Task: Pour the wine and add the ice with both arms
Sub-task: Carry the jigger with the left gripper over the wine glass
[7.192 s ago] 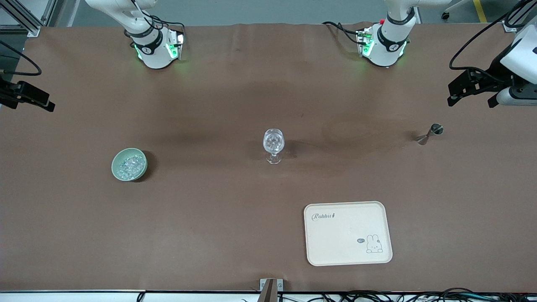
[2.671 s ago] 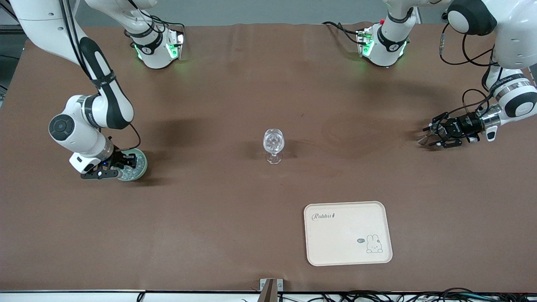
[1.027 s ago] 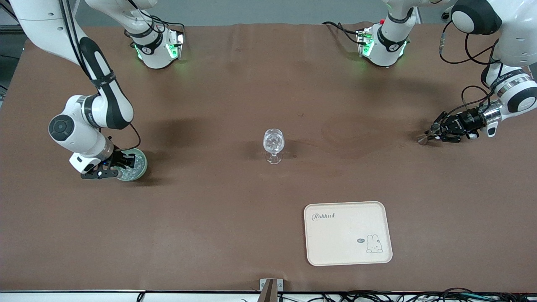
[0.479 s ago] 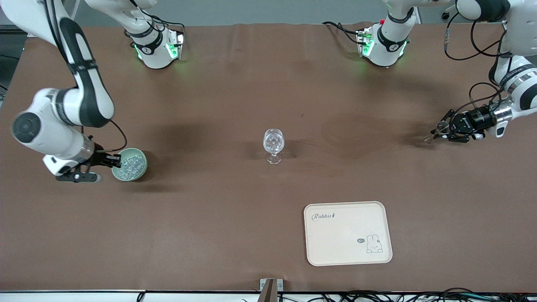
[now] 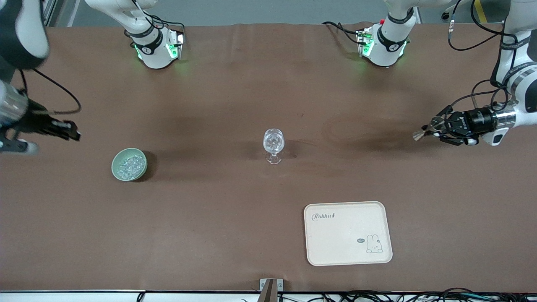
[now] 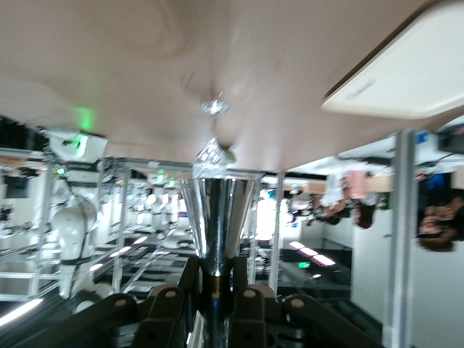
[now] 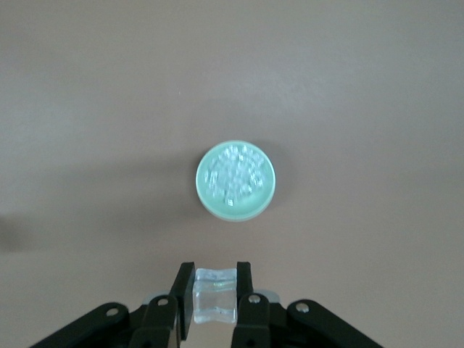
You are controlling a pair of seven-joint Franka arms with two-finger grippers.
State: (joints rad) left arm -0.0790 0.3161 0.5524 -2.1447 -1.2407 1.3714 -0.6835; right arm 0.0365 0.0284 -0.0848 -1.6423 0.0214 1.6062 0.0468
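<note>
Silvery jigger (image 5: 420, 134) is held upright, pinched in the left gripper (image 5: 436, 127) jaws, mouth facing up; right gripper (image 7: 214, 296) jaws pinch an ice cube (image 7: 214, 296) above the bowl (image 5: 129, 164).

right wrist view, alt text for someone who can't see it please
The right gripper is shut on a clear ice cube, up in the air over the brown table. Below sits a pale green bowl filled with more ice.
</note>
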